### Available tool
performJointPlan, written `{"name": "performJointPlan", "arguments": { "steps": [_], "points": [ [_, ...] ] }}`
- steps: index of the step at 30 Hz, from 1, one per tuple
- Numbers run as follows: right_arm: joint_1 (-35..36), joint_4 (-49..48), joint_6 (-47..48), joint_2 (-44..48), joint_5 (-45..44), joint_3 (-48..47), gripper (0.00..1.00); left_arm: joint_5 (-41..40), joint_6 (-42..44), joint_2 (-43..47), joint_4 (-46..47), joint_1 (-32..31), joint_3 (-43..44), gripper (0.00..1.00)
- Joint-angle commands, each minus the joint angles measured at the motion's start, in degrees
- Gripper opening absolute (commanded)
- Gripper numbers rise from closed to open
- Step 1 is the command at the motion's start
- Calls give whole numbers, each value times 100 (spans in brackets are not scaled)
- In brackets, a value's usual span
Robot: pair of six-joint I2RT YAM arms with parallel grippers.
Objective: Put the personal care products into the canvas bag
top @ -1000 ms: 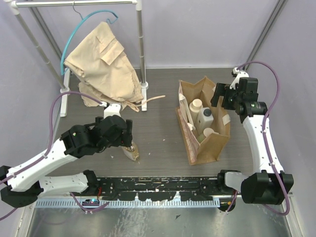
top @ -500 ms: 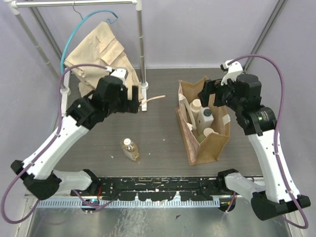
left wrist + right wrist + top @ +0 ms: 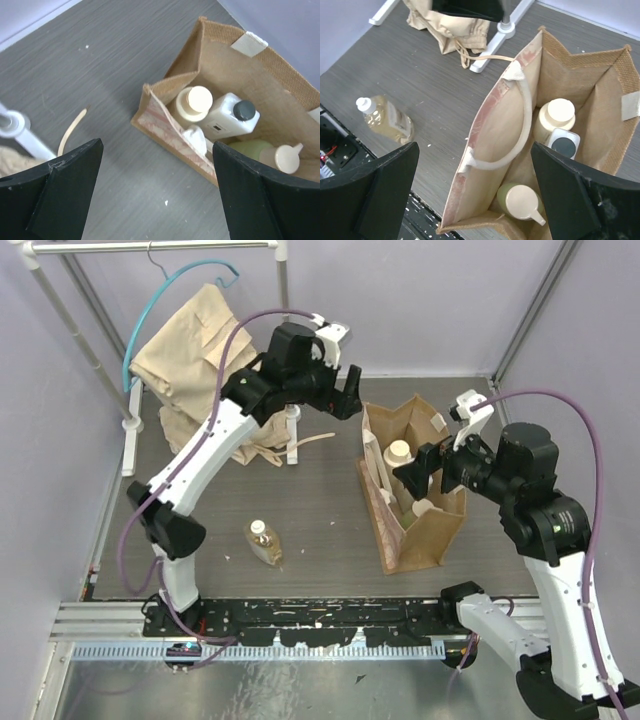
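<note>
The tan canvas bag (image 3: 430,535) stands upright right of centre. It holds the cream round-capped bottle (image 3: 397,453), the white rectangular black-capped bottle (image 3: 227,116) and the green-yellow bottle (image 3: 520,200). All three show in both wrist views. The amber bottle with the white cap (image 3: 265,542) stands on the table left of the bag and also shows in the right wrist view (image 3: 387,120). My left gripper (image 3: 340,400) is open and empty, high up behind the bag's left side. My right gripper (image 3: 420,470) is open and empty above the bag's mouth.
A clothes rack holds the beige garment (image 3: 205,360) on a teal hanger at the back left. Its white post and foot (image 3: 292,430) stand just left of the bag. A loose strap (image 3: 315,440) lies by the foot. A black rail (image 3: 320,620) runs along the near edge.
My left arm has risen from beside the amber bottle and swung back and right towards the bag. My right gripper has moved forward over the bag. The amber bottle has stayed on the table.
</note>
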State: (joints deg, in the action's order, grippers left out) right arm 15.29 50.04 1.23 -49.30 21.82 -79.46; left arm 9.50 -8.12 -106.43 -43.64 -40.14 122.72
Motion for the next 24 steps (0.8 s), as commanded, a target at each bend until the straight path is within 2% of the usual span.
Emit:
{"name": "performJointPlan", "arguments": {
  "steps": [1,6,13,16,24],
  "points": [
    [35,-61,16,107,518,6,100,537,557,-734,-333,11,855,98],
    [61,-226,-89,102,1155,267,100,857,690,-1098,-138,1,952,98],
    [131,-231,-70,82,1096,291,100,1005,729,-1333,-83,0,1007,98],
    [154,-255,-77,9,1133,325,100,843,721,-1072,-30,0,687,98],
    [446,-561,-177,-181,1080,609,100,-332,781,307,-115,124,-514,98]
  ]
}}
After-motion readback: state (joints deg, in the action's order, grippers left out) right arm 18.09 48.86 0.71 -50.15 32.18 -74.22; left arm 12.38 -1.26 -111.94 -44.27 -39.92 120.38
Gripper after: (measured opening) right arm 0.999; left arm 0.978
